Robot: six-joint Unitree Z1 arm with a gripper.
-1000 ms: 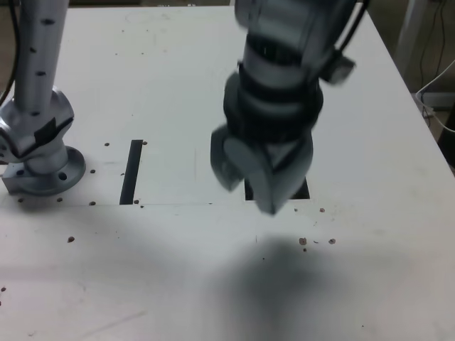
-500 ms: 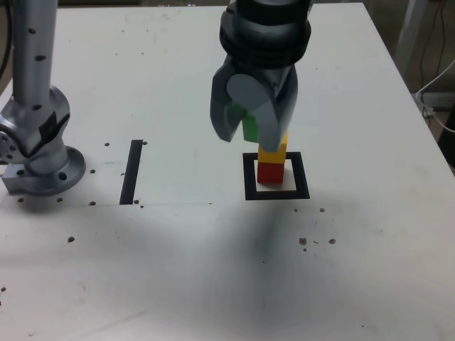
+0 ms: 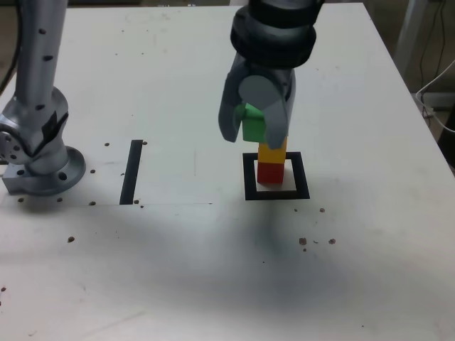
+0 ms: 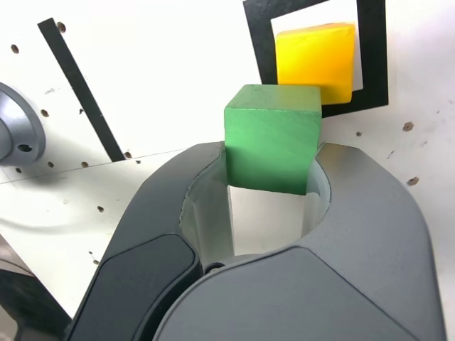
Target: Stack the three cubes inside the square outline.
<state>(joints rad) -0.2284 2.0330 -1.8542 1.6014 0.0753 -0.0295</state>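
White and speckled with small dark holes, the surface (image 3: 178, 270) is carrying the square outline (image 3: 249, 176) at about 3 o'clock from the scene's centre in the exterior view. Inside the outline's white middle the red cube (image 3: 269, 172) is sitting with the yellow cube (image 3: 273, 151) resting squarely on top of it, making a stack of 2. The gripper (image 3: 254, 126) is hanging just above that stack, its jaws clamping the green cube (image 3: 252, 123) between them. In the exterior view the green cube is sitting slightly toward 10 o'clock from the yellow cube's top; whether the 2 are touching cannot be told. In the wrist view the green cube (image 4: 271, 138) is being pinched on 2 opposite faces, with the yellow cube (image 4: 316, 60) showing beyond it inside the outline (image 4: 375, 57). A thin black strip (image 3: 131, 171) is lying at 9 o'clock from the outline, well apart from it, and the arm's grey base (image 3: 39, 153) is standing at 9 o'clock from the strip.
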